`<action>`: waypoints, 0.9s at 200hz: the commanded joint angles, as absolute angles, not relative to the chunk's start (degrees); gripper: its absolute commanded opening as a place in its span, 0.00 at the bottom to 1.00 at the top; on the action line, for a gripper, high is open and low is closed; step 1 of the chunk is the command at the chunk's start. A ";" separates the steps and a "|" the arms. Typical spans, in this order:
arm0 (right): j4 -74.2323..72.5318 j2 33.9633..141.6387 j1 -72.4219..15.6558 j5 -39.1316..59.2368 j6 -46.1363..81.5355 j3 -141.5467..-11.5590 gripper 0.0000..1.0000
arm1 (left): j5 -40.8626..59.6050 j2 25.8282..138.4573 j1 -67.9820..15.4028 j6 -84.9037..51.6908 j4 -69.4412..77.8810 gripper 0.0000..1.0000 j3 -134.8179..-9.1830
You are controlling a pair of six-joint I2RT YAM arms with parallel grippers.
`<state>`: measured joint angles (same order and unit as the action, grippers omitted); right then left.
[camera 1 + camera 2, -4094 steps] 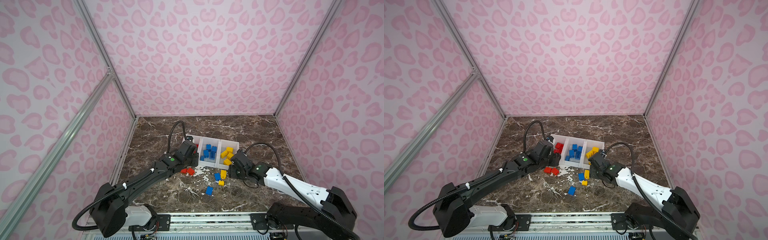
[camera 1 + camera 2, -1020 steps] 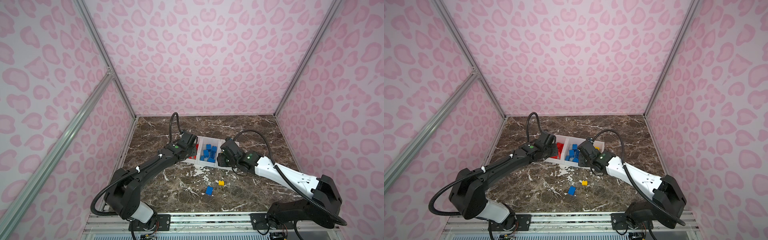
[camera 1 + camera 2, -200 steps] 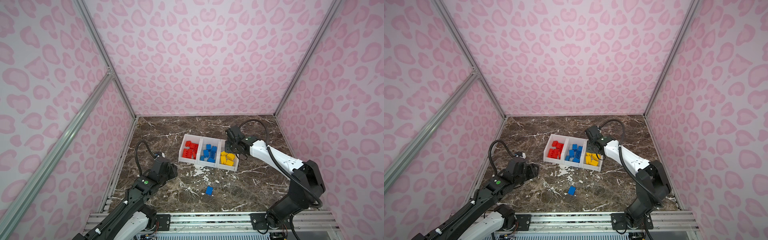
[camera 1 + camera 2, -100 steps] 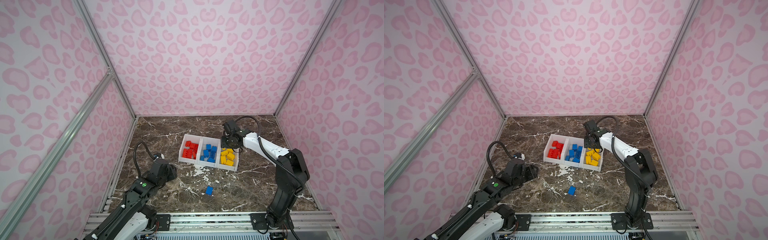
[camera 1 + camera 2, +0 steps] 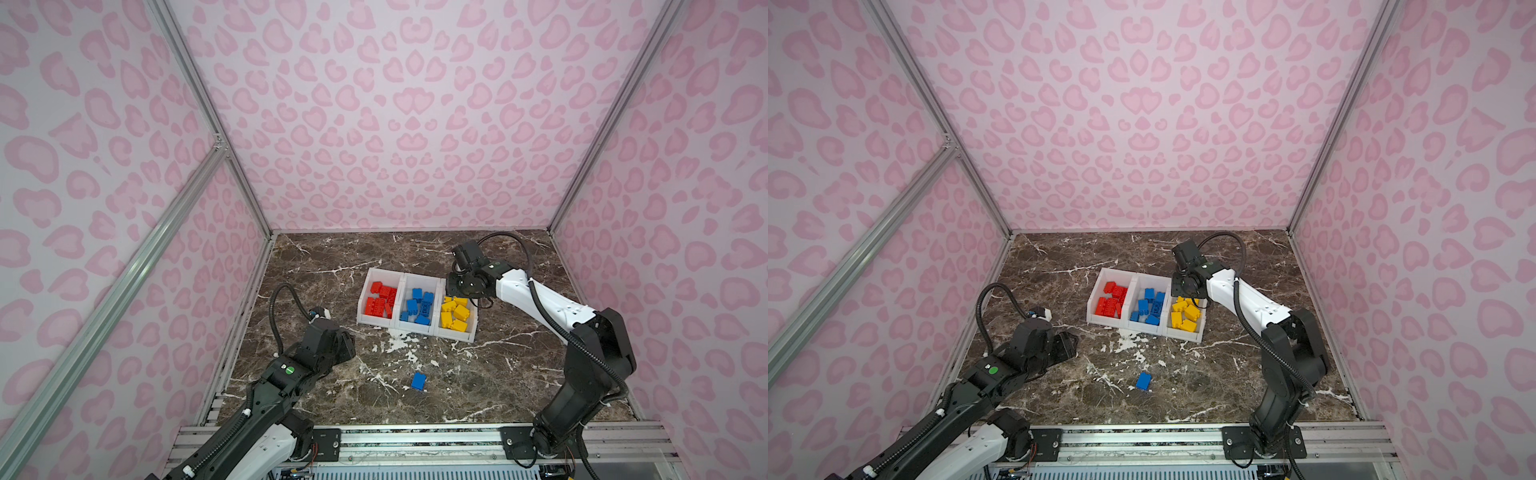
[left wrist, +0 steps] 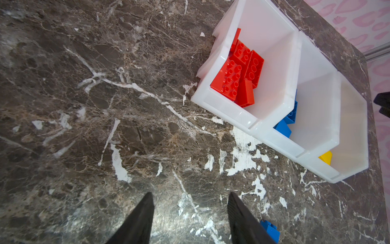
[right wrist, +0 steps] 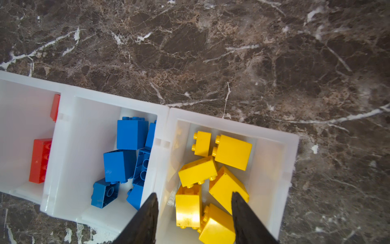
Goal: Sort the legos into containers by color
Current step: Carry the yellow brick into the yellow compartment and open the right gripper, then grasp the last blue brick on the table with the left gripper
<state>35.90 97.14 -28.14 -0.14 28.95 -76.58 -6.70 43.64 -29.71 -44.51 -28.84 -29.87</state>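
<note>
Three white containers [image 5: 415, 330] stand joined in a row at mid table. Red legos [image 5: 380, 301] lie in the left one, blue legos [image 5: 417, 305] in the middle one, yellow legos [image 5: 455, 313] in the right one. A single blue lego [image 5: 418, 381] lies alone on the marble in front of them; the left wrist view shows it [image 6: 271, 231] just beside one finger. My left gripper [image 6: 191, 211] is open over bare marble, left of the containers. My right gripper [image 7: 194, 209] hangs open over the yellow legos [image 7: 211, 190], holding nothing.
The dark marble table [image 5: 478, 374] is walled in by pink patterned panels on three sides, with a metal rail [image 5: 415, 440] along the front. White scuffs [image 5: 399, 343] mark the marble just in front of the containers. The right arm [image 5: 540, 299] arches from the front right corner.
My right gripper was open before and is open now above the yellow container, and its arm has folded back toward the rear. The left arm has drawn back toward the front left.
</note>
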 commanded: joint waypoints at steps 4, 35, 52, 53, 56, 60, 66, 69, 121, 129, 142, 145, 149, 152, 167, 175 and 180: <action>34.91 95.38 -28.30 0.00 30.27 -74.43 0.57 | -7.58 43.35 -30.05 -45.26 -29.28 0.58 -29.46; 34.46 92.52 -28.34 -0.17 31.09 -71.77 0.57 | -7.31 43.75 -30.87 -45.00 -29.18 0.58 -29.53; 34.37 90.64 -28.56 -0.43 31.45 -70.37 0.57 | -7.13 44.23 -31.52 -44.93 -28.93 0.59 -29.60; 34.32 90.54 -28.56 -0.43 31.50 -70.26 0.57 | -7.12 44.22 -31.53 -44.92 -28.88 0.59 -29.57; 34.28 90.25 -28.50 -0.50 31.54 -70.00 0.57 | -7.12 44.32 -31.63 -44.98 -28.83 0.59 -29.58; 34.29 89.79 -28.62 -0.52 31.72 -69.61 0.57 | -7.04 44.48 -31.87 -44.98 -28.64 0.59 -29.55; 34.15 89.12 -28.64 -0.61 32.01 -69.03 0.57 | -6.95 44.85 -32.20 -44.92 -28.48 0.59 -29.55; 34.11 88.77 -28.65 -0.61 32.12 -68.79 0.57 | -6.90 44.99 -32.48 -44.91 -28.35 0.59 -29.56; 33.80 84.06 -28.81 -1.10 33.86 -64.54 0.57 | -8.14 49.79 -38.45 -44.66 -25.95 0.59 -30.99; 33.35 83.40 -28.89 -1.04 34.23 -63.59 0.57 | -8.79 51.22 -40.34 -44.42 -25.52 0.59 -31.48; 32.96 82.56 -28.92 -1.10 34.66 -62.57 0.57 | -9.91 54.10 -43.63 -43.85 -25.08 0.59 -32.47; 32.96 82.47 -28.84 -1.14 34.75 -62.39 0.57 | -9.99 54.78 -44.39 -43.71 -24.87 0.59 -32.78; 32.96 82.27 -28.90 -1.14 34.84 -62.05 0.57 | -10.09 55.88 -45.39 -43.56 -24.63 0.59 -33.06; 32.96 82.20 -28.91 -1.21 34.84 -61.92 0.57 | -10.11 56.69 -46.13 -43.49 -24.39 0.59 -33.26; 33.05 81.85 -28.91 -1.31 35.06 -61.25 0.57 | -10.26 60.87 -49.92 -43.08 -23.47 0.60 -34.72; 33.05 81.66 -28.87 -1.32 35.15 -60.94 0.57 | -10.41 63.30 -52.01 -42.75 -22.98 0.60 -35.79; 33.05 81.50 -28.91 -1.27 35.13 -60.76 0.57 | -10.57 64.70 -53.30 -42.44 -22.69 0.60 -36.62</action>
<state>33.74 82.00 -28.77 -0.49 34.17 -61.67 -9.06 60.01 -49.12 -43.79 -25.30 -33.85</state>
